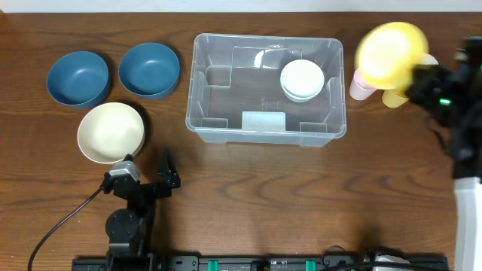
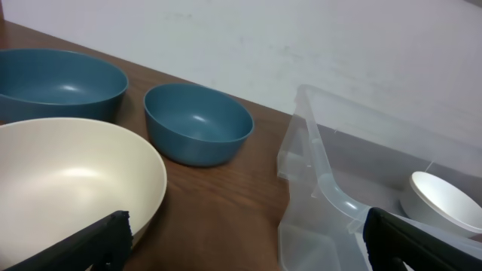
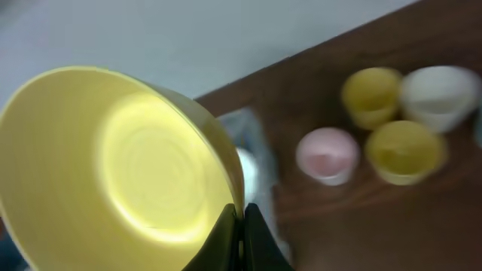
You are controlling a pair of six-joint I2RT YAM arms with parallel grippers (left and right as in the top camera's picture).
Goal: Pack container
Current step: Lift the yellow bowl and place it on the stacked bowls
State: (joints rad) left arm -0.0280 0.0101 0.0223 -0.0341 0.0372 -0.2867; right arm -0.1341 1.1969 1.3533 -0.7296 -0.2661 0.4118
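Seen from overhead, the clear container (image 1: 197, 90) sits mid-way across the wooden table (image 1: 248, 196), with a white bowl (image 1: 302, 79) inside near its right wall. To its left stand a blue bowl (image 1: 149, 69), a second blue bowl (image 1: 77, 77) and a cream bowl (image 1: 111, 132). The left gripper (image 1: 147, 169) is near the cream bowl, empty. The right gripper (image 1: 416, 77) holds a tilted yellow bowl (image 1: 388, 49) just right of the container.

Left wrist: both fingers (image 2: 90, 245) are spread wide.

Right wrist, blurred: the fingers (image 3: 226, 237) pinch the yellow bowl's rim, with a pink cup (image 3: 327, 154) beyond.
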